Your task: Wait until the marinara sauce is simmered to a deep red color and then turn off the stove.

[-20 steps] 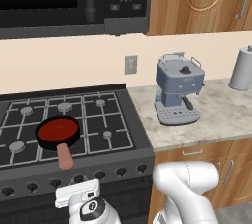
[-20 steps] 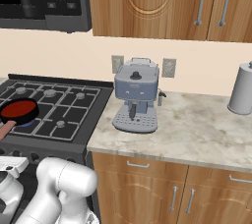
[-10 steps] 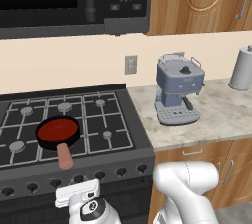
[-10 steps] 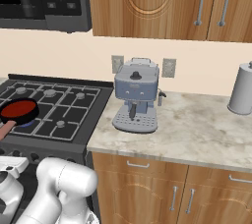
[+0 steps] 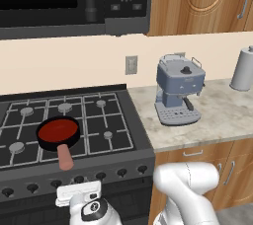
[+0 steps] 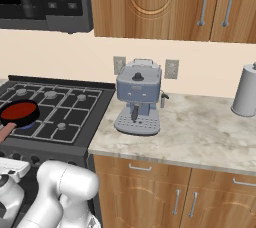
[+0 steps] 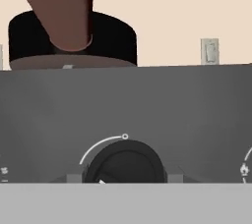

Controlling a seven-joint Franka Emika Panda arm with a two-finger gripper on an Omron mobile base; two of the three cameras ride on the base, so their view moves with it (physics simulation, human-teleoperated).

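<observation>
Now, near to far:
Gripper (image 5: 79,194): low before the stove front, jaws together, holding nothing.
Knob (image 7: 125,161): directly ahead — its white mark points down-left, away from the small circle.
Marinara sauce (image 5: 58,130): deep red, in the black pan on the stove (image 5: 106,120), front middle.
Advice: I judge the colour ready — grasp the knob squarely, turn to the circle.

Pan handle (image 5: 64,157) over knob row (image 5: 74,179); counter right (image 5: 222,120) open.

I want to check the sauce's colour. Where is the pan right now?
In the left base view the pan sits on the stove's front-middle grate, handle toward the knobs, left of the espresso machine.
</observation>
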